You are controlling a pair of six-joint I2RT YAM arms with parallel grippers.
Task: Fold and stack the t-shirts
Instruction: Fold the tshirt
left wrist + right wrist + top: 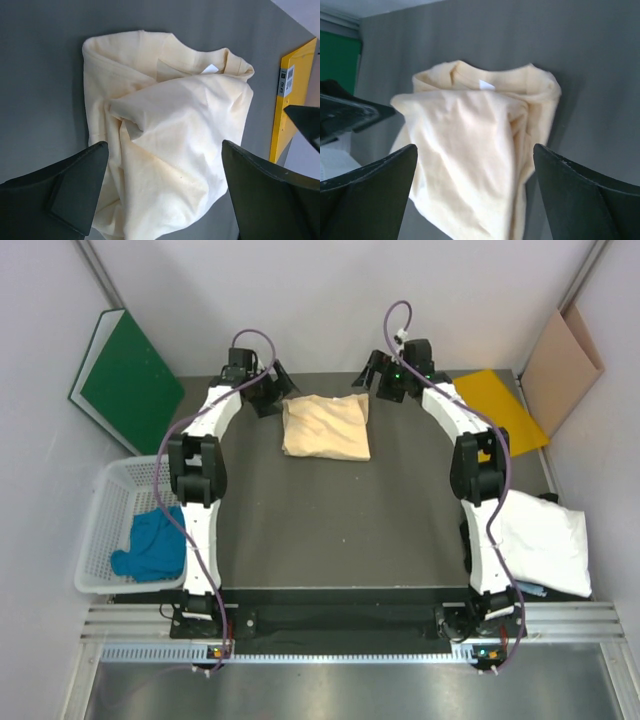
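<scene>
The pale peach-yellow t-shirt [326, 427] lies loosely folded at the far middle of the dark mat. It fills the left wrist view [165, 135] and the right wrist view [470, 140]. My left gripper [272, 392] is open and empty, just off the shirt's far left corner, its jaws wide apart [164, 155]. My right gripper [376, 373] is open and empty, off the shirt's far right corner [475, 152]. The teal-blue t-shirt [150, 545] lies crumpled in a white basket [100, 530] at the left. The white t-shirt [545, 540] lies at the right edge.
A bright yellow folder [500, 405] lies at the far right of the mat and also shows in the left wrist view [292, 95]. A green board [130, 380] leans at the far left. A brown cardboard sheet [560, 360] leans at the far right.
</scene>
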